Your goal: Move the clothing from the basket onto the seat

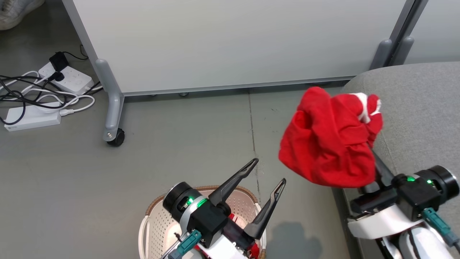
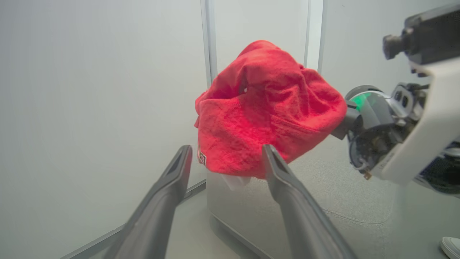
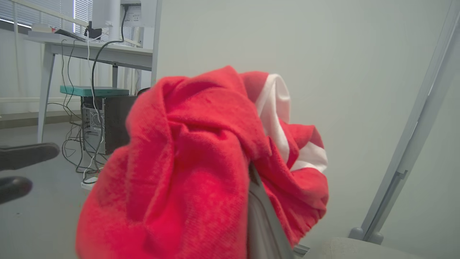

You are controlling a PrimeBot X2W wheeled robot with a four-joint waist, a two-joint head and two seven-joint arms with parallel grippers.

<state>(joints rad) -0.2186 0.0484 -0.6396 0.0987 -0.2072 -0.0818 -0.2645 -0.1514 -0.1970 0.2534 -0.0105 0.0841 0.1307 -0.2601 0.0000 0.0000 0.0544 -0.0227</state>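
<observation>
One red garment (image 1: 327, 144) is up in the air, bunched into a ball on the right gripper (image 1: 375, 163), whose fingers are buried in the cloth and clamped on it. It hangs over the floor (image 1: 197, 136), just off the left edge of the grey seat (image 1: 420, 108), a white stripe showing at its top. Over on the other side, the left gripper (image 1: 270, 171) is spread wide, nothing between its fingers, hovering above the basket (image 1: 152, 207). That basket sits on the floor, apart from the seat's left edge, and more red fabric (image 1: 254, 250) peeks out inside it, under the left wrist.
</observation>
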